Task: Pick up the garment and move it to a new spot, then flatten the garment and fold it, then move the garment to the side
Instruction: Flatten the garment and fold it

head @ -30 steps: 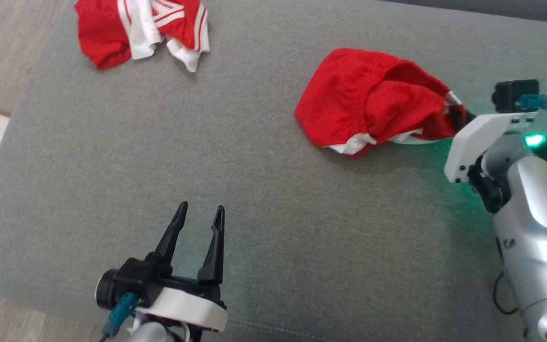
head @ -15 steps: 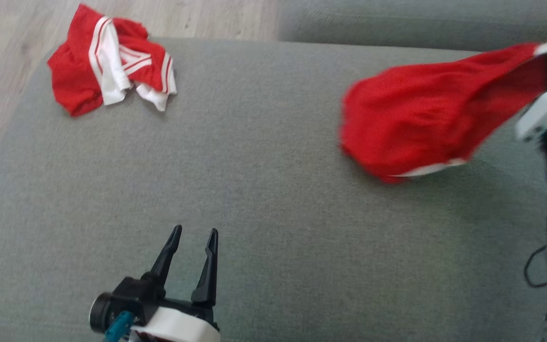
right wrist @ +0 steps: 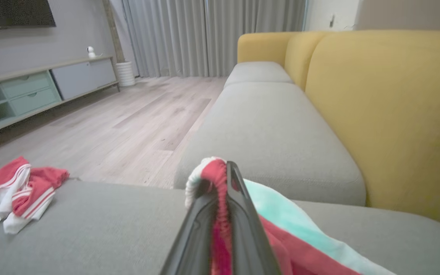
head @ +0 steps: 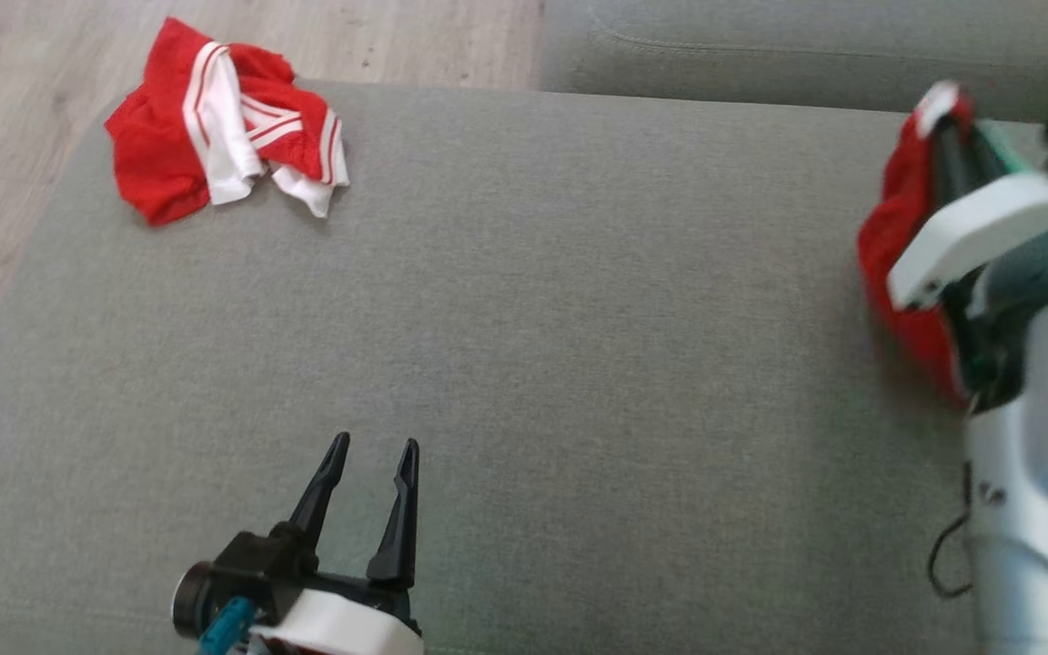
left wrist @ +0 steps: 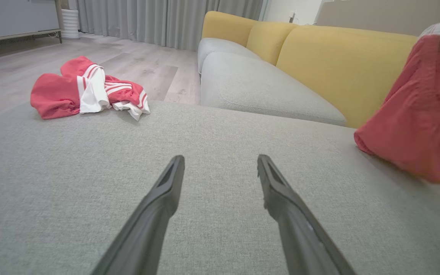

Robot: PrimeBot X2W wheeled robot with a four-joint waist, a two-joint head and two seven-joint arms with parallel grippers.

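1. The right gripper [right wrist: 220, 173] is clamped hard on the garment [left wrist: 414, 126]. Red cloth with a white hem is pinched between the two dark fingers and bulges over their tips.
2. In the head view the garment is out at 3 o'clock, right on the picture's edge. It is bunched against the arm's white wrist and partly hidden by it, and the frame is blurred there.
3. In the left wrist view the garment hangs as a long red drape at 3 o'clock. Its top is up at the fingers and its bottom is low over the grey seat [head: 579, 318]. I can't tell whether the lowest fold touches the seat.
4. The left gripper [head: 374, 446] is at 7 o'clock in the head view. Its fingers stand apart and point toward 12 over the seat.
5. The second garment [head: 224, 136], red with white stripes, lies crumpled at 11 o'clock on the seat's far corner. It is well apart from both grippers.
6. In the right wrist view the yellow backrest [right wrist: 388, 107] is at 3 o'clock. The wood floor [right wrist: 128, 122] is at 10 o'clock, past the seat's edge.
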